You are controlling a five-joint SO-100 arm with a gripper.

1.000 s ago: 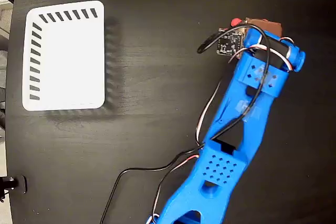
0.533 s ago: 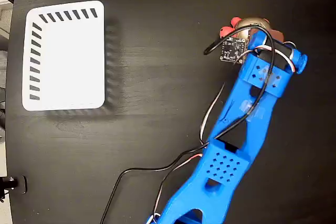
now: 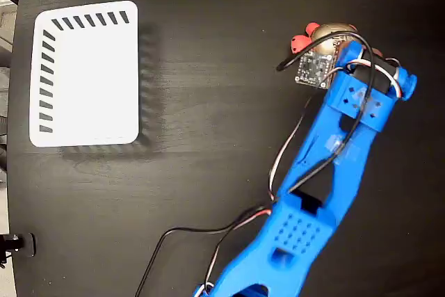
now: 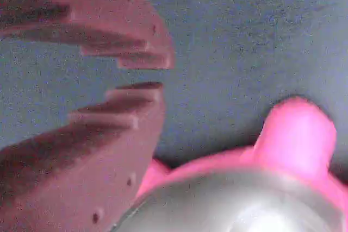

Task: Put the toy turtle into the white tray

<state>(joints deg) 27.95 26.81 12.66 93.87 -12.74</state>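
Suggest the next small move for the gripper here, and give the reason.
Probably open wider and shift over the toy turtle before closing. In the wrist view the gripper shows only a narrow gap with nothing between its fingertips, and the turtle lies beside the lower finger, not between the two. The white tray sits far left in the fixed view.

A black wood-grain table (image 3: 208, 102) fills the fixed view. A pale floor strip (image 3: 7, 26) runs along its left edge. A small black fitting (image 3: 17, 245) sits at the lower left edge of the table, partly cut off by the frame.
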